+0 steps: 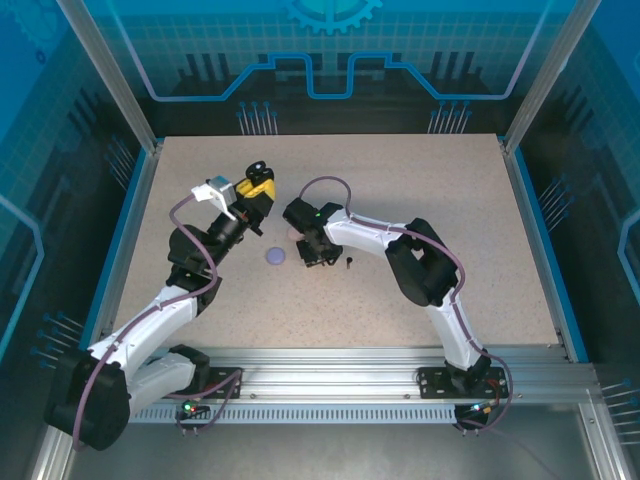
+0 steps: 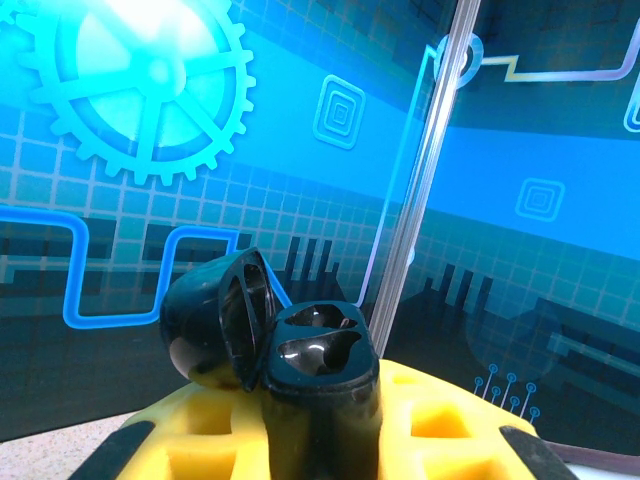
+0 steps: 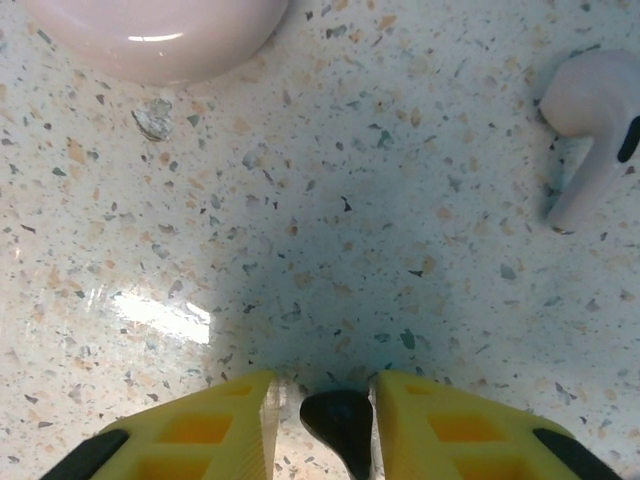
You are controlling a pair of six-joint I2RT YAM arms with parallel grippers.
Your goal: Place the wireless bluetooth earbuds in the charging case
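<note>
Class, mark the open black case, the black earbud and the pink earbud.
black case (image 2: 318, 395), left wrist view, open base
black earbud (image 3: 338, 415), right wrist view, rounded head
pink earbud (image 3: 585, 100), right wrist view, bulb

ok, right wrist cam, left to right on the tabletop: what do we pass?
pink charging case → black earbud → pale stemmed earbud

Speckled table (image 1: 420, 190), blue gear backdrop (image 2: 140, 80)
</note>
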